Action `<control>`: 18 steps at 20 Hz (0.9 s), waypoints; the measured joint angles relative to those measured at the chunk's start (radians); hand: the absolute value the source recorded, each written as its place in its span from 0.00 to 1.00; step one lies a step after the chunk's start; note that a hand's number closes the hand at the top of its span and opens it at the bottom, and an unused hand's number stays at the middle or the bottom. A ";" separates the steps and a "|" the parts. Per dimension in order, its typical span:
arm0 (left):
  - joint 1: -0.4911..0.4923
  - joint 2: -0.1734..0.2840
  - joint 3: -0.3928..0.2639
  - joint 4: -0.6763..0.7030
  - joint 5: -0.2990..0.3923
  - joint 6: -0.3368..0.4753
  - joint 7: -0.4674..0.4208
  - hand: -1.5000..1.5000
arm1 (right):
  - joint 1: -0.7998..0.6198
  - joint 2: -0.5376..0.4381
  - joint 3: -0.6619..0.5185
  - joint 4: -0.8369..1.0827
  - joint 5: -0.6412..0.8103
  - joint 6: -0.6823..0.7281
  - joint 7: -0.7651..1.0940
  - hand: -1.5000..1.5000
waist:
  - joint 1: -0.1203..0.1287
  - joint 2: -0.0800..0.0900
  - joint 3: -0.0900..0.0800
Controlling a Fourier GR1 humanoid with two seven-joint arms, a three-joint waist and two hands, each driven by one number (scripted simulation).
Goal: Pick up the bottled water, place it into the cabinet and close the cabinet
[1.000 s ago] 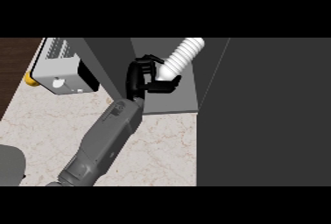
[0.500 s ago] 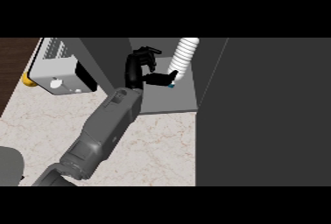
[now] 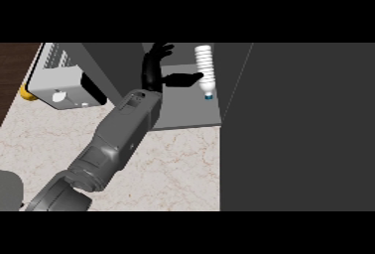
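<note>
The bottled water (image 3: 204,67), white and ribbed with a blue cap (image 3: 208,97), is inside the open grey cabinet (image 3: 183,119), against its right wall, cap toward the front. My left hand (image 3: 155,69) is inside the cabinet just left of the bottle. It is open, with fingers spread upward and the thumb pointing right, its tip almost at the bottle's side. Nothing is in the hand. The grey forearm (image 3: 124,129) runs in from the lower left. My right hand does not show.
The dark cabinet door (image 3: 307,129) stands open and fills the right half of the view. A white appliance (image 3: 62,84) with a yellow object (image 3: 28,93) beside it sits left of the cabinet. The marble counter (image 3: 176,168) lies in front. A grey shape (image 3: 7,191) shows at the lower left edge.
The hand, earlier curled round the bottle at the cabinet's mouth, has reached deeper in, let go and opened. The bottle now rests against the right wall.
</note>
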 measured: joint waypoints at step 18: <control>-0.016 -0.015 0.027 -0.048 0.072 -0.135 -0.184 0.00 | -0.065 -0.019 -0.007 -0.002 -0.025 -0.054 0.042 0.00 | 0.016 -0.009 0.000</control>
